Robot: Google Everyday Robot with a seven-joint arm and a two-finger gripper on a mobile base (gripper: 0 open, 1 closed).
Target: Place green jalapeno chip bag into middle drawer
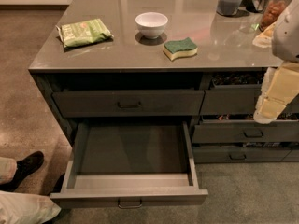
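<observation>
Bag (84, 32) lies flat on the table (117, 57), toward the left side, pale lettering up, with a small red mark near its upper edge. It is well apart from the gripper and from the open drawer below.

Bowl (151, 24), white, stands to the right of the bag and apart from it. Sponge (180, 48), green over yellow, lies just in front and to the right of the bowl, not touching it. Jar (276, 8) and other vessels stand at the far right back, partly cut off.

Middle drawer (133, 148) is pulled far out under the table's front edge. Its inside is plain grey, and a small bar handle sits at the centre of its front. Top drawer (127, 102) above it is closed. Narrower drawers (245, 133) stand to the right, with packets showing in the gaps above them.

Gripper (270, 107), cream-coloured, hangs at the right edge, in front of the narrower drawers and above table level. The jaws are wide open.

Dark shoe (29, 163) and pale trouser leg (21, 209) are on the floor at lower left, near the middle drawer's left front corner.
</observation>
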